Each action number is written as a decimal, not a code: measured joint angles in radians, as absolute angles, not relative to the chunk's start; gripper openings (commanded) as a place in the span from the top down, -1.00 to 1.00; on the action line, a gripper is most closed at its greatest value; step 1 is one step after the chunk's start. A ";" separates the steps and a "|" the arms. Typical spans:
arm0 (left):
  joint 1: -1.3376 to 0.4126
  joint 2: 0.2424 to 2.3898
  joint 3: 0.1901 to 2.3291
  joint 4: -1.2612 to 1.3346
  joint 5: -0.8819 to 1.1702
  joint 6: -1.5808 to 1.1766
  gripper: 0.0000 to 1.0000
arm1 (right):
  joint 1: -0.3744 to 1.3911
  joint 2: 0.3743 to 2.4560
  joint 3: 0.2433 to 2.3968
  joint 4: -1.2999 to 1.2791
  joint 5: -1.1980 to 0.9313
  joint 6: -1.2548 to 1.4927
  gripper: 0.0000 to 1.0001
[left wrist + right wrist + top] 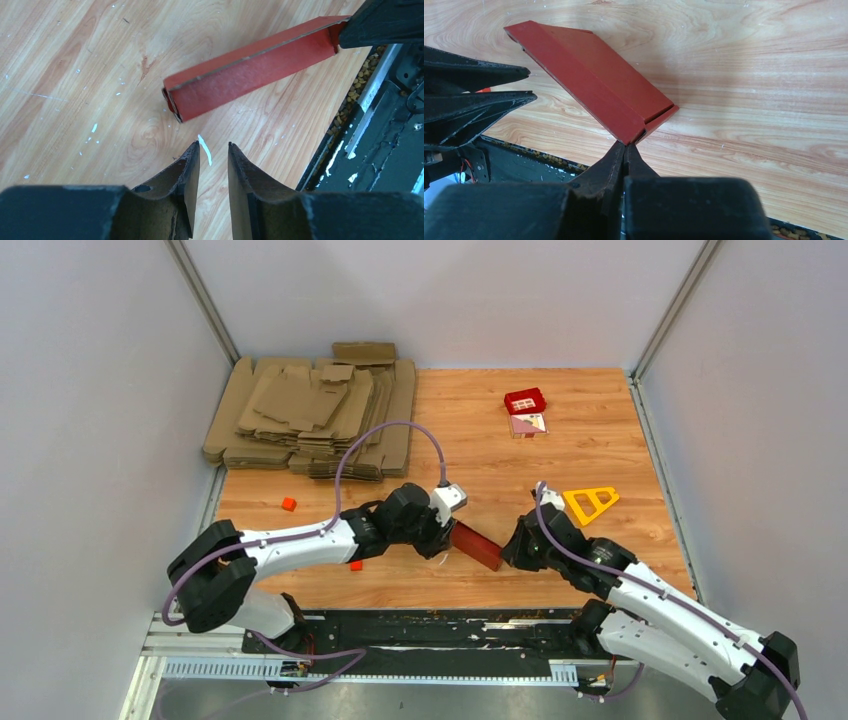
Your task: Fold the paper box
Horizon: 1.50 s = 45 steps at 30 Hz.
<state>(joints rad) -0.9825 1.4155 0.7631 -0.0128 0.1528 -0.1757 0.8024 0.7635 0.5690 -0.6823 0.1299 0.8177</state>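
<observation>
While the right gripper [626, 146] clamps one corner of the paper box [599, 80], jaws together on the card, we record the box as a folded-up red shell with raised walls, not yet squared up. In the top view it is held above the table [600, 440] at about 6 o'clock from the board's centre, between the two wrists, with its length running from 10 o'clock to 4 o'clock. The right claw holds the 4 o'clock end. The left gripper [212, 147] stands narrowly apart and empty, its tips just short of the 10 o'clock end and not touching it. The brown cardboard sheets [310, 415] lie well apart at 11 o'clock.

We judge the step in hand to be steadying the box for work on its free end. The next move calls for the left claw to advance onto that end while the right hold is released. The thin card may buckle under a skewed push.
</observation>
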 measured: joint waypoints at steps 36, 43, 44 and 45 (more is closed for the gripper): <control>-0.855 1.491 0.826 0.140 0.200 -0.448 -0.27 | 0.802 0.770 0.549 -0.661 0.118 0.817 0.94; -0.855 1.519 0.822 0.183 0.200 -0.464 -0.03 | 0.802 0.770 0.548 -0.657 0.117 0.817 0.90; -0.855 1.519 0.817 0.192 0.200 -0.467 -0.01 | 0.802 0.770 0.548 -0.657 0.117 0.817 0.87; -0.855 1.519 0.807 0.209 0.201 -0.469 0.02 | 0.802 0.770 0.548 -0.657 0.117 0.817 0.84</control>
<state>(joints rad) -0.8551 1.5188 0.8066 0.2089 0.2008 -0.4686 0.8024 0.7700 0.5484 -0.6571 0.1169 0.8169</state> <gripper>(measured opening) 0.527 0.045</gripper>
